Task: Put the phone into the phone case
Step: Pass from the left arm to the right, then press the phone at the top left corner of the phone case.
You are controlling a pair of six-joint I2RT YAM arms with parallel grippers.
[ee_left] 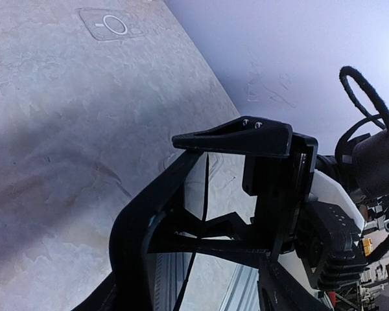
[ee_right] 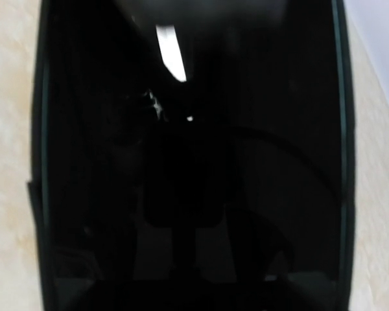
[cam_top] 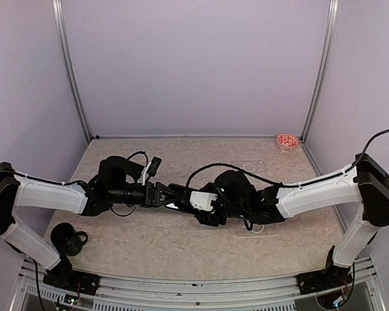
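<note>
The phone [ee_right: 194, 162] is black with a glossy screen and fills the right wrist view, hiding that gripper's fingers. In the top view the two arms meet at mid-table, my left gripper [cam_top: 170, 195] tip to tip with my right gripper [cam_top: 193, 206]. The right one is shut on the phone across its width, and one of its fingers [ee_left: 236, 137] lies over the phone's edge. My left gripper [ee_left: 214, 220] has its jaws apart, with table showing between them. The clear phone case [cam_top: 249, 166] with a ring on its back lies flat on the table behind the grippers, and the phone case [ee_left: 113, 26] is empty.
A small red-and-white dish [cam_top: 287, 141] sits in the far right corner. A black cup-like object [cam_top: 70, 238] stands near the left arm's base. A faint clear rectangle [cam_top: 254, 228] lies under the right forearm. Purple walls enclose the table on three sides.
</note>
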